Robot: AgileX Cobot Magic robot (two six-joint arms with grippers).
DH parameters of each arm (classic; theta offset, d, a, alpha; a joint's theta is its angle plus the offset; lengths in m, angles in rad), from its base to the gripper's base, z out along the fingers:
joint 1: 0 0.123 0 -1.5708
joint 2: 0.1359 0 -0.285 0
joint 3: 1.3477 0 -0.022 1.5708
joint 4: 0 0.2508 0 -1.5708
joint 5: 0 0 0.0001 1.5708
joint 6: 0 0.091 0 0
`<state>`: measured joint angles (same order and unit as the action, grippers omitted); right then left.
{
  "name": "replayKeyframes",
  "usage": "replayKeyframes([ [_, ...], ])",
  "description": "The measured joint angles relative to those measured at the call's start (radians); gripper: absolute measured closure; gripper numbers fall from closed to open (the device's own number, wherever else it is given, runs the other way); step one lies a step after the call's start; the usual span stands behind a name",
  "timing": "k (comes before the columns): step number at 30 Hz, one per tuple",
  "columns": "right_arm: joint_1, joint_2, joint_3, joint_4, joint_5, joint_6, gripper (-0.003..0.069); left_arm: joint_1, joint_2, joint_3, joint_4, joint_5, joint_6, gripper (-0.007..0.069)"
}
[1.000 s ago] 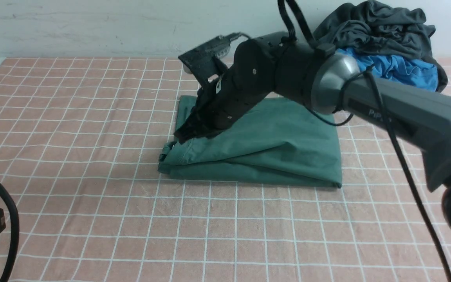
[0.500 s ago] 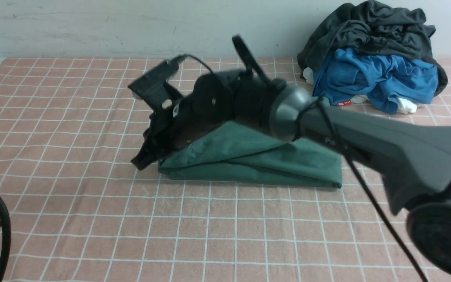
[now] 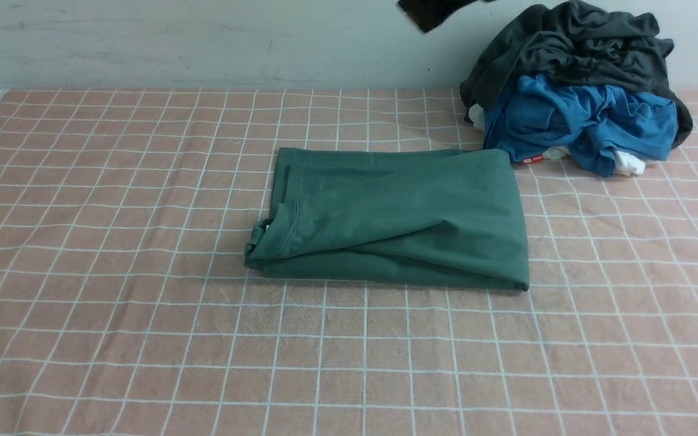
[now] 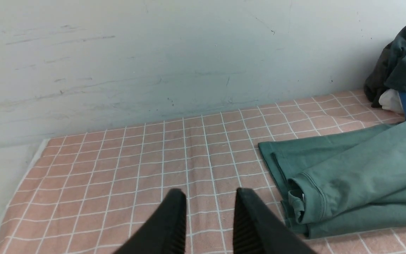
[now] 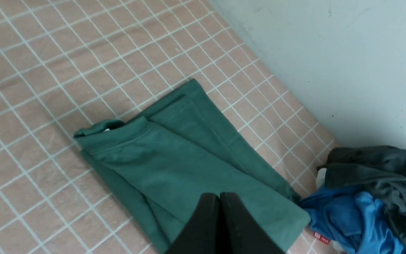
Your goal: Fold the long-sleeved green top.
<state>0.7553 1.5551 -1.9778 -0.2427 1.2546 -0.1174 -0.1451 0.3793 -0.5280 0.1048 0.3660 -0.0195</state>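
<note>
On the near stretch of the pink checked tablecloth (image 3: pixel 349 351) I see nothing but bare grid squares in the front view. Further in, about mid-table, lies the green long-sleeved top (image 3: pixel 397 221), folded into a flat, roughly rectangular packet with the layers stacked and a rolled hem edge poking out at its left end. Nothing touches it.

From my left wrist camera, the left gripper (image 4: pixel 210 215) hangs above the cloth with its two dark fingers (image 4: pixel 169 222) parted by a moderate gap and nothing between them; the folded top sits off to one side of it, apart from the fingertips.

From my right wrist camera, the right gripper (image 5: pixel 220 218) looks down on the top from well above, its fingers pressed flat together and empty. In the front view I get only a dark scrap of that arm (image 3: pixel 428 12) at the upper edge, too little to read.

Beyond the folded top, at the far right corner against the pale wall (image 3: pixel 203 42), a heap of laundry rests: a bright blue garment (image 3: pixel 579 124) with a dark charcoal-grey garment (image 3: pixel 579 42) draped over it, and a bit of white fabric (image 3: pixel 628 163) showing at the heap's foot. The blue garment's near edge comes just beside the top's far right corner.
</note>
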Motion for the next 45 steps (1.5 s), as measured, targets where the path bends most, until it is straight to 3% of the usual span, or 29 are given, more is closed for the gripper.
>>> replayKeyframes([
  [7, 0.0, -0.406, 0.524, 0.116, -0.048, 0.03, 0.0667, 0.0, 0.0, 0.0, 0.0, 0.0, 0.0, 0.0439],
  [14, 0.0, -0.7, 1.139, 0.264, -0.578, 0.03, 0.0667, 0.0, 0.0, 0.0, 0.0, 0.0, 0.0, 0.0439],
  [20, 0.0, -0.737, 1.5, 0.323, -0.955, 0.03, 0.0667, 0.0, 0.0, 0.0, 0.0, 0.0, 0.0, 0.0439],
  [25, 0.0, -0.724, 1.671, 0.324, -1.02, 0.03, 0.0667, 0.0, 0.0, 0.0, 0.0, 0.0, 0.0, 0.0439],
  [32, 0.0, -0.723, 1.843, 0.324, -0.974, 0.032, 0.0667, 0.0, 0.0, 0.0, 0.0, 0.0, 0.0, 0.0439],
  [38, -0.016, -0.876, 1.991, 0.324, -1.134, 0.032, 0.0667, 0.0, 0.0, 0.0, 0.0, 0.001, 0.0, 0.0439],
  [44, -0.196, -1.173, 2.002, 0.324, -1.139, 0.033, 0.0667, 0.0, 0.0, 0.0, -0.001, 0.002, 0.0, 0.0439],
  [45, -0.29, -1.24, 2.002, 0.324, -1.121, 0.033, 0.0667, 0.0, 0.0, 0.0, -0.001, 0.002, 0.0, 0.0439],
])
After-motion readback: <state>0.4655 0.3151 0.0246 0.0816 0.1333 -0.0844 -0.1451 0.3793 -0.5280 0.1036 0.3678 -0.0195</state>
